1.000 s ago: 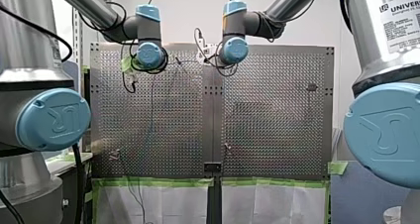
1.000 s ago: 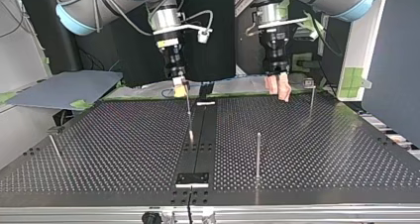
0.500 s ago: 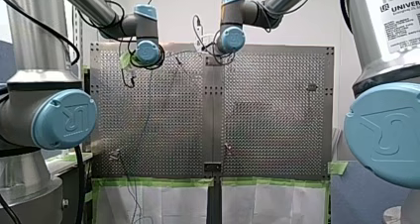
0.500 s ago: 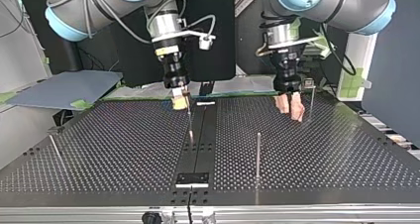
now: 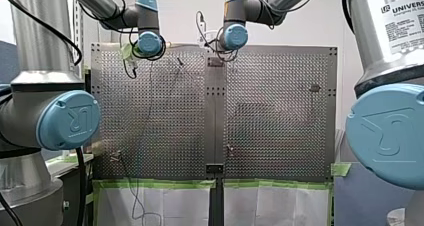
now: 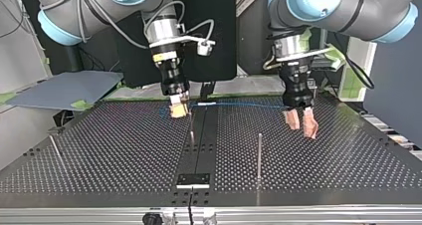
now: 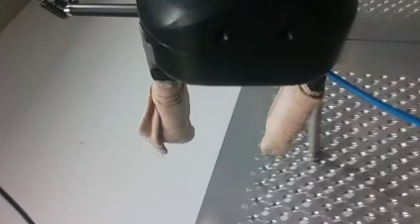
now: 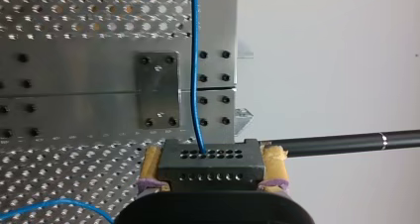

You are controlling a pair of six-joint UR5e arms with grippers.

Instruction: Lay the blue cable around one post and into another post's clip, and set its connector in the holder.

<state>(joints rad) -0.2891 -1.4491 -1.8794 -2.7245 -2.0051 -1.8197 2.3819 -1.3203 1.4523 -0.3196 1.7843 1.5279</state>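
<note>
Both arms point straight down over the tabletop (image 6: 323, 175). My right gripper (image 6: 179, 109) clamps the single black connector (image 8: 210, 165), its one blue cable (image 8: 194, 60) trailing. My left gripper (image 6: 302, 124) hangs spread wide, empty. In the top view three posts (image 6: 259, 155) show.

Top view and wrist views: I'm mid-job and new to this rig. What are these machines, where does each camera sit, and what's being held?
Two robot arms work over a perforated metal table. The front view looks from behind the arms. The top view faces them, so the sides are crossed there. Each wrist view looks along its own pincer. My right pincer, with yellow pads, is shut on a black block-shaped connector. A thin blue cable runs from that connector across the table. My left pincer, with pale pads, is open and holds nothing, and the cable passes beside it. Thin upright metal posts stand on the table.
</note>
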